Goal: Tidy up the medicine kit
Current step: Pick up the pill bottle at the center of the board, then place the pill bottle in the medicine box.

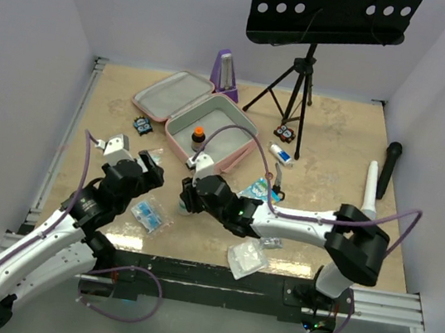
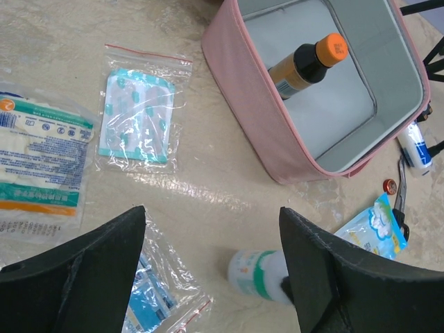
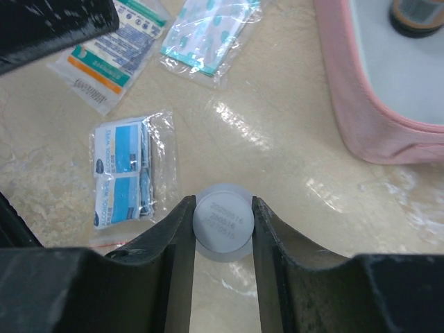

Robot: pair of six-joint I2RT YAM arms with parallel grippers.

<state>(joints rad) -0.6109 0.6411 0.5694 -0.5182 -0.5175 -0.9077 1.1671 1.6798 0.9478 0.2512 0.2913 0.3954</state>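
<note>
The medicine kit (image 1: 232,161) lies open at mid-table, a pink case with grey lining, its wall also in the left wrist view (image 2: 257,104) and the right wrist view (image 3: 361,118). A brown bottle with an orange cap (image 1: 198,136) (image 2: 305,62) stands inside it. My right gripper (image 3: 223,208) (image 1: 188,199) is shut on a small white bottle with a green band (image 3: 223,220) (image 2: 260,274), which is lifted off the table just in front of the kit. My left gripper (image 2: 211,222) (image 1: 148,168) hovers open to the left of that bottle, with nothing between its fingers.
A bag of blue wipes (image 1: 150,214) (image 3: 123,177), a bag of teal plasters (image 2: 135,114) and a white-green packet (image 2: 38,163) lie left of the bottle. A blue pack (image 1: 257,190), a clear bag (image 1: 246,258), a white tube (image 1: 281,153), a purple metronome (image 1: 224,73), a music stand (image 1: 301,86) and a microphone (image 1: 390,168) are around.
</note>
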